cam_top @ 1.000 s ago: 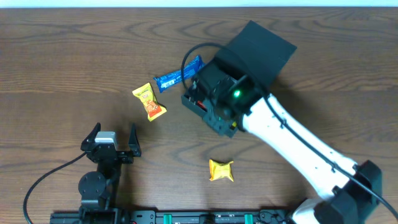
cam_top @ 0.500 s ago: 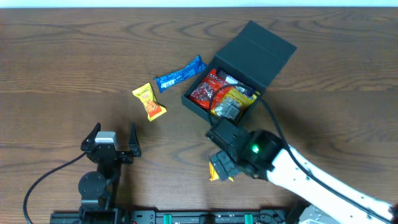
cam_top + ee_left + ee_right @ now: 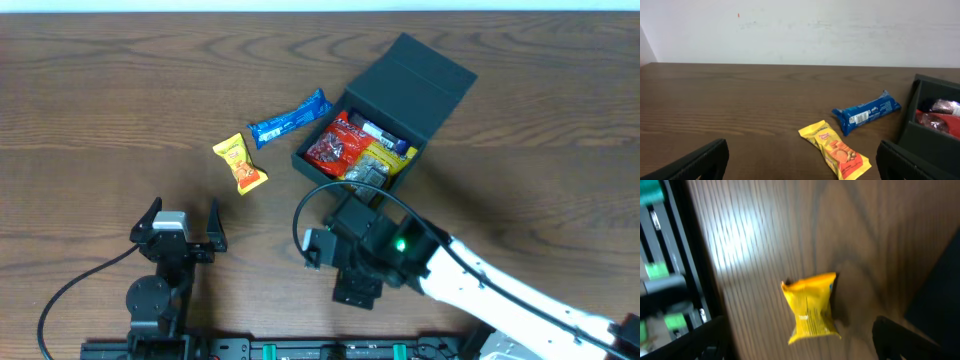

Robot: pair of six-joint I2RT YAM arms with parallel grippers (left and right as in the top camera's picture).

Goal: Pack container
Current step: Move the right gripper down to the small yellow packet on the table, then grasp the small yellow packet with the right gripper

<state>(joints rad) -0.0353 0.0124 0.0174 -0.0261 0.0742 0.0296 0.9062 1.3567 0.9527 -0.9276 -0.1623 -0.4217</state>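
The dark teal container (image 3: 424, 88) stands open at the back right, its flap lid tilted back, with a red packet (image 3: 333, 146) and other snack packets inside. My right gripper (image 3: 340, 270) is open in front of the container, just above a small yellow packet (image 3: 810, 306) that lies between its fingers (image 3: 802, 347) in the right wrist view. The overhead view hides that packet under the gripper. My left gripper (image 3: 181, 224) is open and empty at the front left. The container's corner shows in the left wrist view (image 3: 927, 137).
A blue packet (image 3: 288, 118) lies left of the container and also shows in the left wrist view (image 3: 866, 111). A yellow-orange cracker packet (image 3: 240, 163) lies further left and shows between the left fingers (image 3: 837, 152). The right arm's cable loops over the table's front middle.
My right arm has come off the container toward the front of the table, leaving packets inside it, and is still moving over the small yellow packet. The left arm has not moved.
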